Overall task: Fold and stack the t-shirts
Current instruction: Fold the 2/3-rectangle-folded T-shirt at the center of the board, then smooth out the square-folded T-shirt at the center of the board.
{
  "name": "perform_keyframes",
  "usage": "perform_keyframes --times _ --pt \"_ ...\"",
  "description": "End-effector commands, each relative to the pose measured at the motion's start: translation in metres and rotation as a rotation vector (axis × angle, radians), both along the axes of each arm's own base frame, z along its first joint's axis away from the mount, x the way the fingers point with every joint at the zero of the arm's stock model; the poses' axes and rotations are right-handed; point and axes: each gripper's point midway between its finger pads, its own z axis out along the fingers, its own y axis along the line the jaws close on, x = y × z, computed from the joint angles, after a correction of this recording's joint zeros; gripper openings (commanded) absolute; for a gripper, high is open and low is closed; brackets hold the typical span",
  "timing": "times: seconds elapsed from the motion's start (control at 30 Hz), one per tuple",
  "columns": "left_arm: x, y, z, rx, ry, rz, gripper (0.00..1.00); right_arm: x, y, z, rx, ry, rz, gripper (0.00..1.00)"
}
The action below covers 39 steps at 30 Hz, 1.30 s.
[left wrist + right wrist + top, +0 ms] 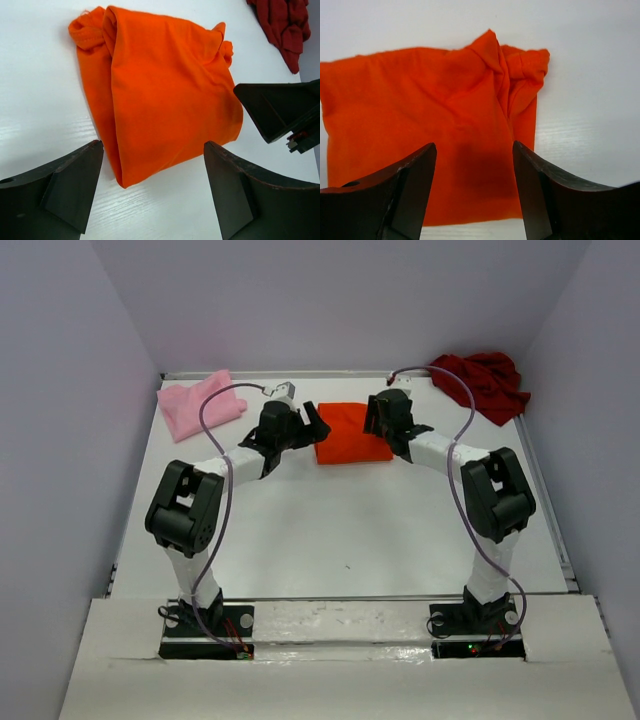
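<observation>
The bright orange t-shirt point(348, 433) lies folded into a rectangle at the back middle of the table; it also shows in the left wrist view point(165, 95) and the right wrist view point(420, 120). My left gripper point(312, 426) is open and empty at its left edge; my left gripper point(154, 152) frames the shirt's near corner. My right gripper point(375, 420) is open and empty just above its right edge; my right gripper point(474, 155) hovers over the cloth. The light pink t-shirt point(200, 403) lies folded at the back left. The dark red t-shirt point(484, 382) lies crumpled at the back right.
The white table point(340, 530) is walled by grey panels at the back and sides. The right gripper's dark finger point(280, 110) juts into the left wrist view. Part of the dark red shirt point(285, 25) shows at that view's top right.
</observation>
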Motion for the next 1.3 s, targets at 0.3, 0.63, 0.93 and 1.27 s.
perform_keyframes --times 0.3,0.63,0.93,1.27 --pt "-0.056 0.0 0.029 -0.106 -0.055 -0.034 0.88 0.025 0.047 0.022 0.054 -0.02 0.209 0.66" --pt "-0.099 0.02 0.047 -0.062 -0.079 -0.032 0.88 0.051 0.071 -0.041 0.048 0.09 0.262 0.66" --pt "-0.141 0.027 0.046 -0.091 -0.086 -0.062 0.88 0.054 0.082 -0.059 0.063 0.146 0.296 0.65" --pt "-0.15 0.032 0.047 -0.095 -0.093 -0.047 0.88 0.028 0.077 0.036 0.06 0.051 0.379 0.65"
